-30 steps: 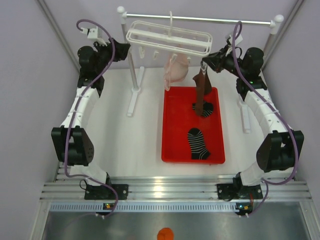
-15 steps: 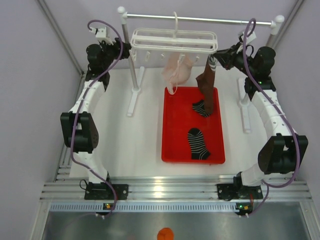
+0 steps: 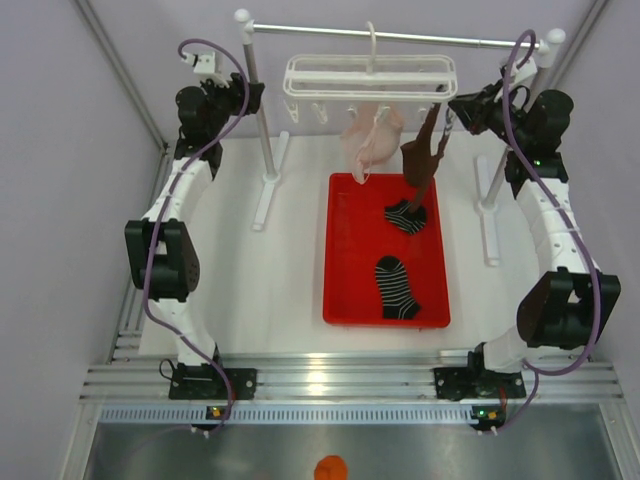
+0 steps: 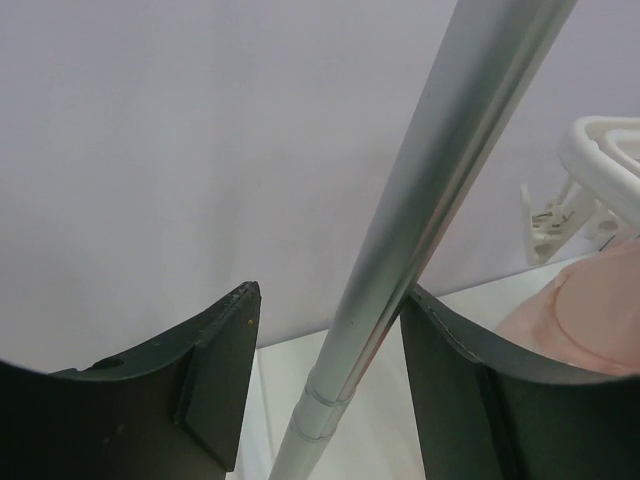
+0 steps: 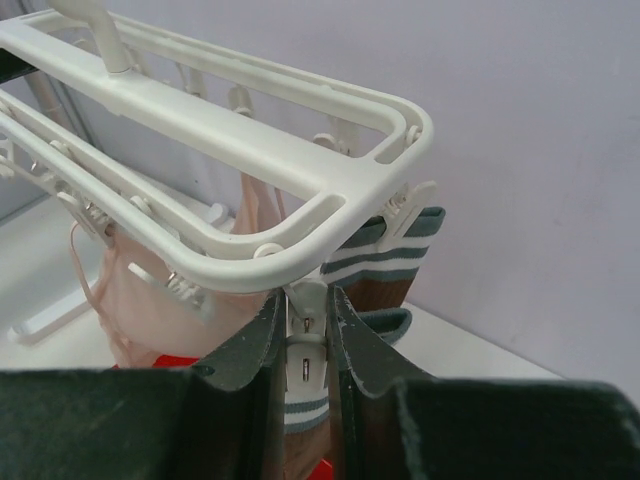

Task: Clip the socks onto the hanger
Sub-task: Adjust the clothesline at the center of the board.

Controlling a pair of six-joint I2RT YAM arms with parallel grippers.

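Observation:
The white hanger (image 3: 370,75) hangs by its hook from the stand's crossbar (image 3: 440,40). My right gripper (image 3: 452,108) is at its right end, shut on a white peg (image 5: 306,350) under the frame (image 5: 250,150); a brown sock's striped cuff (image 5: 305,420) sits in that peg. A second brown sock (image 5: 395,265) hangs from the neighbouring peg behind. The brown socks (image 3: 425,155) dangle over the red tray (image 3: 345,250). Two black striped socks (image 3: 406,215) (image 3: 397,286) lie in the tray. My left gripper (image 3: 252,97) is open around the stand's left post (image 4: 400,260).
A pale pink fabric item (image 3: 375,140) hangs from the hanger's middle pegs, also in the right wrist view (image 5: 150,290). The stand's white feet (image 3: 268,195) (image 3: 490,225) rest on the table on both sides of the tray. Walls close in left, right and behind.
The hanger has slid right along the crossbar. My right gripper moved right with the brown sock at the hanger's right end. My left gripper came down a little at the left post.

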